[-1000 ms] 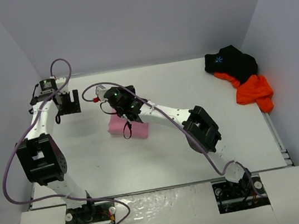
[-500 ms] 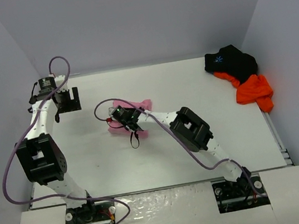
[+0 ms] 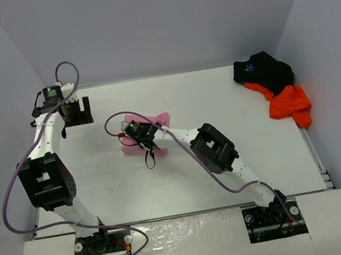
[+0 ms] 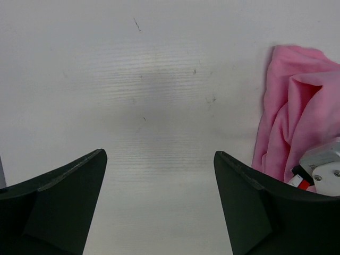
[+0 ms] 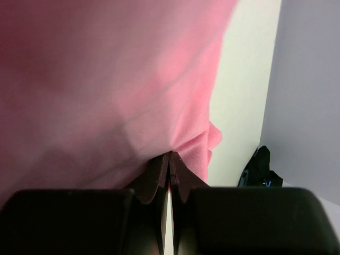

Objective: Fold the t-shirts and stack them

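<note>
The pink shirt (image 3: 158,118) lies bunched near the middle of the worktop (image 3: 218,101), a little left of centre, rumpled rather than flat. The right pincer (image 3: 138,134) sits right on top of it. In the wrist view its fingers (image 5: 157,179) are pressed almost together with a pucker of pink cloth caught at their tips. I'd say it grips the fabric there to drag an edge over or lift it, since a soft shirt only moves where it is pinched.

The right arm stretches well across from its base to reach it. That looks like the reason the shirt was worked toward the centre, where both arms can get at it.

The left pincer (image 3: 77,110) hangs at the far left, apart from the shirt, its fingers spread wide and holding nothing. Its camera looks down on bare worktop, with the pink edge (image 4: 297,106) just off to one side. It seems to be keeping out of the way, though placed to take a second corner.

The black shirt (image 3: 266,68) and orange shirt (image 3: 290,102) lie heaped together in the far right corner, touching and unfolded. Most of the task looks to be left.
</note>
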Motion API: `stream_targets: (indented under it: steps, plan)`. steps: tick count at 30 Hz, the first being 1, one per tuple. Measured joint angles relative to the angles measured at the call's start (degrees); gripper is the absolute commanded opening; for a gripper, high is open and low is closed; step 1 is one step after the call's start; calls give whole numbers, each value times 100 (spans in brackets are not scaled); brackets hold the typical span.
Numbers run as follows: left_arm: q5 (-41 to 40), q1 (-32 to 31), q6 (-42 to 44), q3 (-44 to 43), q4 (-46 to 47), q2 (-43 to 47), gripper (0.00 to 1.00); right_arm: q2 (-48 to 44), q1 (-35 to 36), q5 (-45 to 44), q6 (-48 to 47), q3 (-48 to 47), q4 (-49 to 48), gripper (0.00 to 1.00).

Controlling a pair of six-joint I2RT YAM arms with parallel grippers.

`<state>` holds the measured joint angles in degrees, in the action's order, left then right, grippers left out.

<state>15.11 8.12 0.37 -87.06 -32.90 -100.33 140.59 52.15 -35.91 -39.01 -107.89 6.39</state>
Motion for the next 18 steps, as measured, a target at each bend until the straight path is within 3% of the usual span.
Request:
stream_targets:
  steps: [5,10,18]
  plan:
    - [319,-119,118,-318,-12,2,79,-2,-90,-526,-129,6,-709,7]
    - [815,-390,149,-477,-30,28,79,-257,-620,-1116,-387,173,-1369,10]
    - [1573,-1199,227,-1345,-263,-146,74,-1752,-1625,-1561,-634,955,-1729,9]
